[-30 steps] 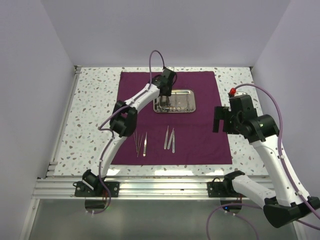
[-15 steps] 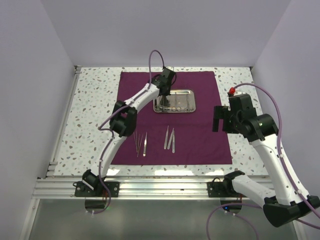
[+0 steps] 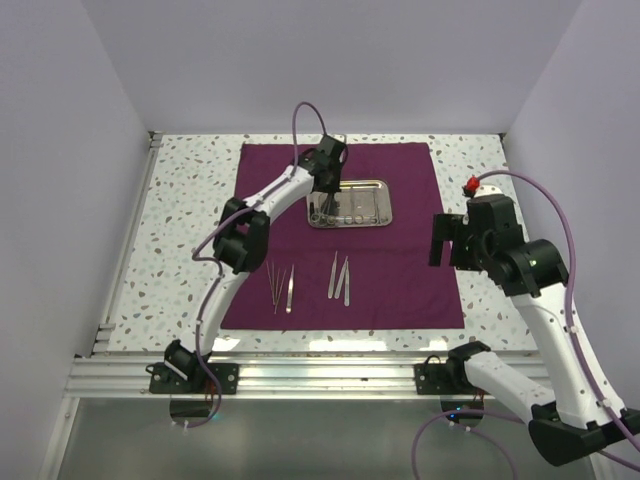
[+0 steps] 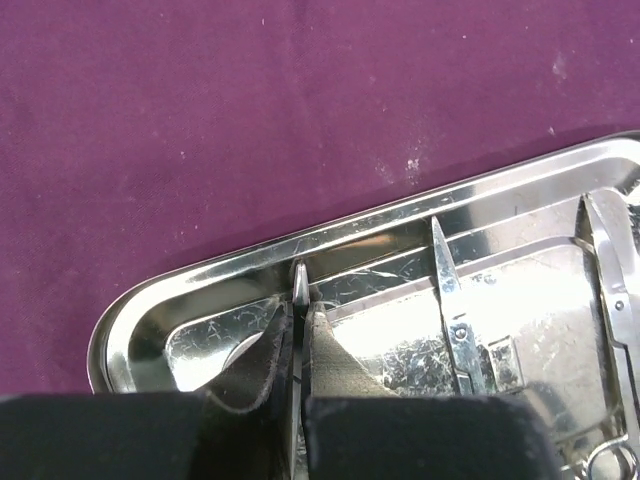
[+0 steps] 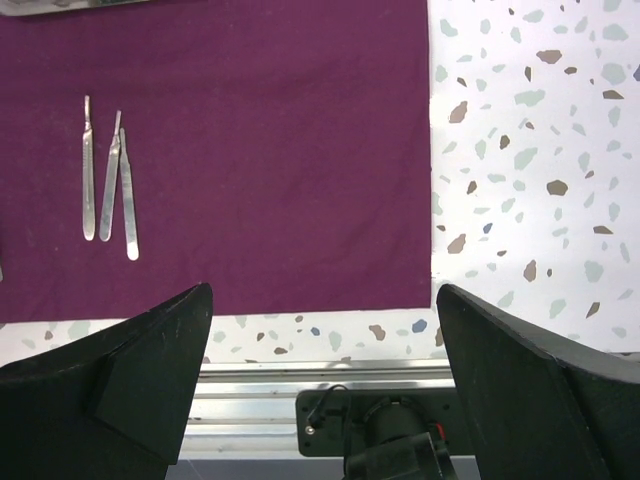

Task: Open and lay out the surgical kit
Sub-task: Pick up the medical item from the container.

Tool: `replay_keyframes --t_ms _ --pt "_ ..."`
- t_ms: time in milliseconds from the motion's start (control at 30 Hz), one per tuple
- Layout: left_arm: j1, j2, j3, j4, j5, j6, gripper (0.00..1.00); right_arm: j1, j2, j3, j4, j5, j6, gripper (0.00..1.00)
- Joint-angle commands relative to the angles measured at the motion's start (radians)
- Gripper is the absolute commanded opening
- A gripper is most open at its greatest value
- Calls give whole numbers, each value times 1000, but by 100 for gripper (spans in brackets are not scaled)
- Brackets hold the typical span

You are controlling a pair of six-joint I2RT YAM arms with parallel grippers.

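Note:
The dark purple cloth wrap (image 3: pixel 400 270) lies spread flat on the table. The shiny steel tray (image 3: pixel 388 215) sits at its far middle. My left gripper (image 3: pixel 323 190) reaches down into the tray's left end. In the left wrist view it (image 4: pixel 300 305) is shut on a thin silver instrument (image 4: pixel 299 283), whose tip pokes out between the pads by the tray rim (image 4: pixel 250 262). Scissors (image 4: pixel 455 315) lie in the tray beside it. My right gripper (image 3: pixel 437 240) hovers open over the cloth's right edge with nothing between its fingers (image 5: pixel 322 288).
Two groups of thin silver instruments lie on the near half of the cloth, a left group (image 3: pixel 281 287) and a right group (image 3: pixel 340 277), the latter also in the right wrist view (image 5: pixel 105 180). Speckled tabletop (image 5: pixel 520 150) borders the cloth; an aluminium rail (image 3: pixel 320 375) runs along the near edge.
My left gripper has closed on the thin instrument in the tray and shifted slightly left. The right arm has drifted a little to the right and toward the near edge.

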Motion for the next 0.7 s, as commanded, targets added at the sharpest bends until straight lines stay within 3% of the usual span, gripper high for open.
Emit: replay_keyframes --t_ms 0,133,433,533,667 --pt "11 -91 -17 -11 85 -45 0 -5 -34 25 33 -2 0 98" --pt "8 -180 -41 6 82 -82 0 -4 -56 17 38 -11 3 98" --pt "-50 -397 -250 47 -4 -148 0 -4 -97 7 50 -56 12 98" --pt "-116 -444 -290 24 -102 -233 0 -1 -105 13 45 -56 16 99" --pt "-291 -519 -423 53 -276 -390 0 5 -103 45 10 -48 27 98"
